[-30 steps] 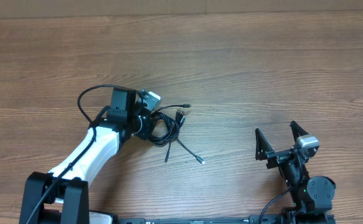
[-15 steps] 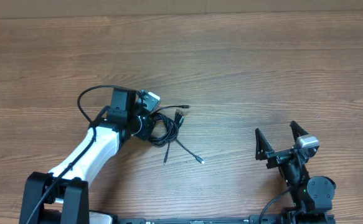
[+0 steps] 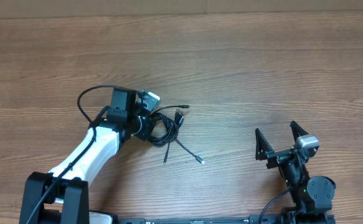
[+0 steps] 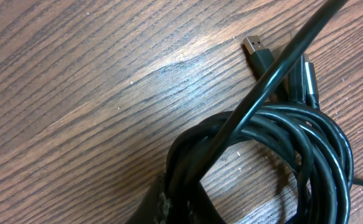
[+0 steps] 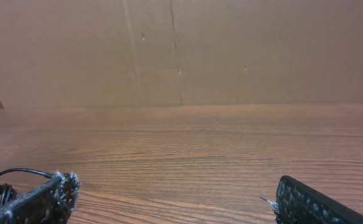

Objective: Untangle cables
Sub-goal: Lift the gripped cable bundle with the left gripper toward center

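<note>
A wood-grain table (image 3: 262,68) was seen, on which a tangled coil of thin black cables (image 3: 169,129) was laid left of centre, with 2 plug ends (image 3: 200,161) trailed toward the near edge.

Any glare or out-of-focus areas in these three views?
Overhead: evenly lit and sharp, cables crisp. Left wrist: a pale glare patch on the table; cables soften toward the bottom edge. Right wrist: dimmer, warm cast, fingertips slightly blurred at the bottom corners.

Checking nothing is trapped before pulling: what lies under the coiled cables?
Through the loop of the cables, only bare wooden table shows. One strand crosses over the top. Beneath the dense pile at the bottom edge, nothing can be seen.
</note>
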You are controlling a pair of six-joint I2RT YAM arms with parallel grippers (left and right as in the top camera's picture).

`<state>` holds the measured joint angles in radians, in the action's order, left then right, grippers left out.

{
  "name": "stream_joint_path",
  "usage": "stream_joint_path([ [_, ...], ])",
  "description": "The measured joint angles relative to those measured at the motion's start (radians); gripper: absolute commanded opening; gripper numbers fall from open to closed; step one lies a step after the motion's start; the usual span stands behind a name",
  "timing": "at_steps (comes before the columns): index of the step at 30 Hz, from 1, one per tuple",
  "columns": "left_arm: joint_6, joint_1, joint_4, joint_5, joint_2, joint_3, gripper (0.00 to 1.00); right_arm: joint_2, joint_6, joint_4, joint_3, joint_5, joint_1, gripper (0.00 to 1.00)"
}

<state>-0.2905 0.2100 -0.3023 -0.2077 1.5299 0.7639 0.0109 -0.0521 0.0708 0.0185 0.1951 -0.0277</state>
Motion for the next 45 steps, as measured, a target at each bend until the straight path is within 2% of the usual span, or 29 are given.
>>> stream_joint_path([
  [18, 0.008, 0.000, -0.001, -0.003, 0.000, 0.000, 0.04, 0.000, 0.000, 0.000, 0.000, 0.000, 0.000, 1.00],
  [21, 0.030, 0.000, 0.008, -0.071, 0.000, 0.000, 0.04, 0.000, 0.000, 0.000, 0.000, 0.000, 0.000, 1.00],
  [23, 0.037, 0.000, 0.032, -0.202, 0.000, 0.000, 0.04, 0.000, 0.000, 0.000, 0.000, 0.000, 0.000, 1.00],
  [30, 0.049, 0.000, 0.087, -0.457, 0.002, 0.000, 0.04, 0.000, 0.000, 0.000, 0.000, 0.000, 0.000, 1.00],
  [33, 0.052, 0.000, 0.133, -0.512, 0.002, 0.000, 0.04, 0.000, 0.000, 0.000, 0.000, 0.000, 0.000, 1.00],
  [37, 0.080, 0.000, 0.267, -0.591, 0.005, 0.002, 0.04, 0.000, 0.000, 0.000, 0.000, 0.000, 0.000, 1.00],
  [45, 0.091, 0.000, 0.256, -0.636, 0.005, 0.004, 0.04, 0.000, 0.000, -0.005, 0.000, -0.001, 0.000, 1.00],
])
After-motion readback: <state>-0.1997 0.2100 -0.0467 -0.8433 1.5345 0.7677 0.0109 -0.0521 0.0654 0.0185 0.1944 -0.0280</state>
